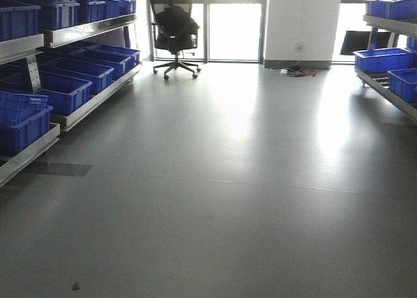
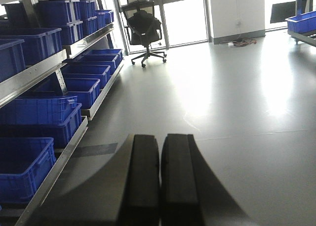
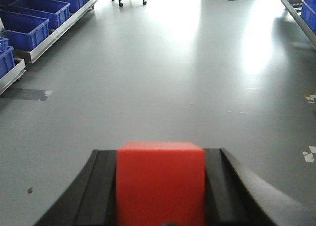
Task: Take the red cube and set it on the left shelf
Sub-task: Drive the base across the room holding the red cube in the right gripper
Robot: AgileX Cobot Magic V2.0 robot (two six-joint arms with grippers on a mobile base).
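Carry stage: the small plain red cube (image 3: 160, 186) is already picked up. It is pinched between the black pads of the right tool (image 3: 161, 157), above open floor and well apart from the left shelf, a steel rack with brushed metal rails (image 1: 88, 28). The left tool (image 2: 160, 142) has its two black pads pressed together on nothing and points along the aisle just beside that rack.

Next, in my judgement, the base or right arm must close on the rack and set the cube on a bare spot or in a crate. Which tier has room is hard to tell from here.

Large dark blue plastic crates (image 1: 62, 89) fill the rack. The glossy grey floor (image 1: 228, 200) stretches away from the rack to bright windows (image 1: 231, 24). A black office chair (image 1: 174, 27) stands past the rack's far end.
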